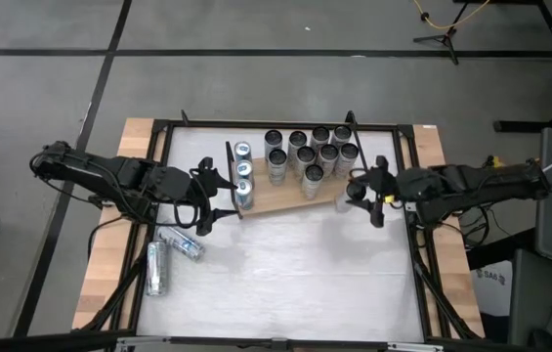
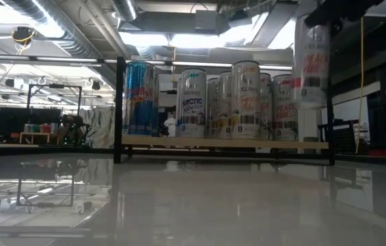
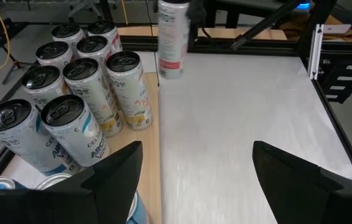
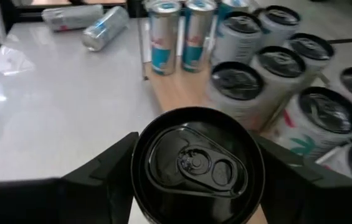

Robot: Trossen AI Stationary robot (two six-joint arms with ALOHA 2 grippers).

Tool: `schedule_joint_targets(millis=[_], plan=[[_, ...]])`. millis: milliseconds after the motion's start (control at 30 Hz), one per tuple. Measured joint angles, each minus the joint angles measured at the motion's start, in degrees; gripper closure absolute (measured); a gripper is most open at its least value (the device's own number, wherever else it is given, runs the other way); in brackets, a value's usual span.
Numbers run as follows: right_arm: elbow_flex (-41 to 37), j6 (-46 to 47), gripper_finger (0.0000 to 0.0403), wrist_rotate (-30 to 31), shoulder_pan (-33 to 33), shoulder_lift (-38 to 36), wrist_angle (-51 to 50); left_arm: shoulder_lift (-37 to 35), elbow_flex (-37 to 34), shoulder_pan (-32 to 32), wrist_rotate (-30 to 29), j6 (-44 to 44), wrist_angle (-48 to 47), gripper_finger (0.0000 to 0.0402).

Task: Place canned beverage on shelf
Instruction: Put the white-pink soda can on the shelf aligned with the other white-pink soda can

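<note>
The shelf point(image 1: 280, 200), a light wooden board with black wire ends, lies at the table's far middle. Three blue cans point(image 1: 243, 176) stand on its left end and several pale cans point(image 1: 310, 156) on its right part. My right gripper point(image 1: 361, 196) is shut on one more can point(image 2: 312, 61) and holds it in the air just off the shelf's right end. My left gripper point(image 1: 219, 196) hangs open over the shelf's left end, with nothing between its fingers point(image 3: 113, 180). My right gripper pinches the can between its two fingers point(image 4: 101, 180), on opposite sides of the wall just below the top rim point(image 4: 144, 186). The fingers come from the table's right side, slanting down. The can hangs upright, lifted clear of table and shelf.
Two cans point(image 1: 180, 242) point(image 1: 156, 266) lie on their sides on the white tabletop at the near left. A black metal frame point(image 1: 417, 186) runs around the table. The table's near middle and right are bare white surface point(image 1: 305, 284).
</note>
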Motion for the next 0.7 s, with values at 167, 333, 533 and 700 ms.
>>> schedule_joint_targets(millis=[167, 333, 533, 700], plan=[[-1.0, -3.4, 0.0153, -6.7, -7.2, -0.5, 0.9, 0.0, 0.0, 0.0, 0.0, 0.0, 0.0, 0.0105], [-1.0, -6.4, 0.0153, -13.7, -14.6, -0.1, 0.8, 0.0, 0.0, 0.0, 0.0, 0.0, 0.0, 0.0105], [-1.0, -9.4, 0.0153, -19.2, -21.7, -0.1, -0.1, 0.0, 0.0, 0.0, 0.0, 0.0, 0.0, 0.0105], [-1.0, -10.9, 0.0153, -20.8, -25.7, -0.1, -3.0, 0.0, 0.0, 0.0, 0.0, 0.0, 0.0, 0.0105]])
